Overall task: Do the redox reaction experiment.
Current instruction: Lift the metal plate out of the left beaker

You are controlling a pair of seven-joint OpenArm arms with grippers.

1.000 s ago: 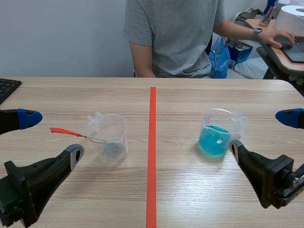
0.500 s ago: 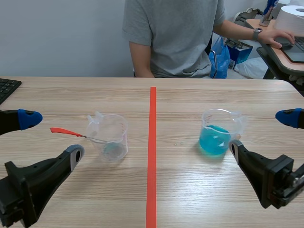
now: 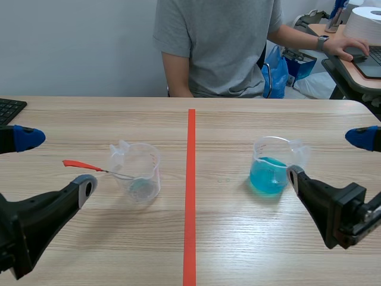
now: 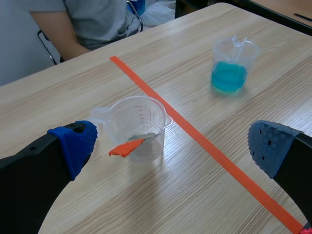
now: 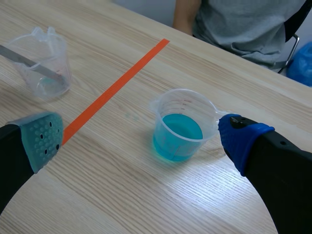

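Holding blue liquid, clear beaker; second beaker, maybe residue, red-handled spatula inside; both jaws gaping, empty.

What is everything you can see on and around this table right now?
Blue-liquid beaker: one, clear, right of the tape line.
Empty-looking beaker: one, clear, left of the line.
Spatula: one, metal with a red handle, resting in the empty-looking beaker.
Keyboard: one, black, table's left edge.
Table: one, light wood.
Paper roll: one, white, side desk.
Person: one, grey shirt, seated across the table.
Left gripper: one, black, open.
Right gripper: one, black, open.
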